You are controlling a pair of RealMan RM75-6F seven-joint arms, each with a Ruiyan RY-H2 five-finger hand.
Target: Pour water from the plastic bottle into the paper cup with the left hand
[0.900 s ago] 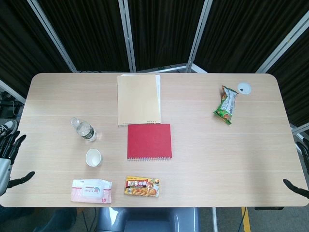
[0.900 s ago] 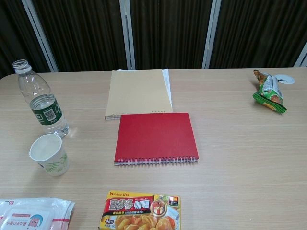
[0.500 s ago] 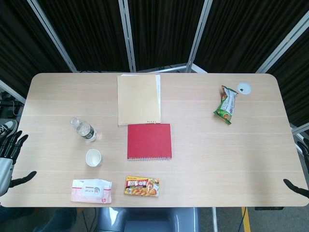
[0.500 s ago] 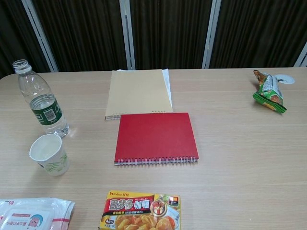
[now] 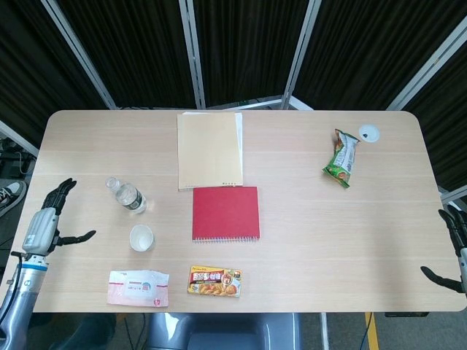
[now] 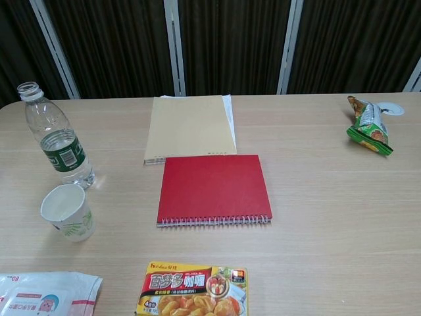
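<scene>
The plastic bottle (image 5: 126,195) stood upright and uncapped near the left end of the table (image 5: 306,240), with the paper cup (image 5: 141,238) just beside it toward the front edge. The left hand (image 5: 49,219) hovered over the table's left edge, fingers spread and holding nothing, apart from the bottle. The right hand (image 5: 454,251) showed only partly at the right edge; its fingers looked spread and empty.

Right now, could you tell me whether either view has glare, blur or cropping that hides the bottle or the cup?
Head view: even light, sharp; plastic bottle and paper cup fully visible. Chest view: both sharp, soft shadows, no glare; only the wipes pack and the curry box are cropped at the bottom edge.
</scene>
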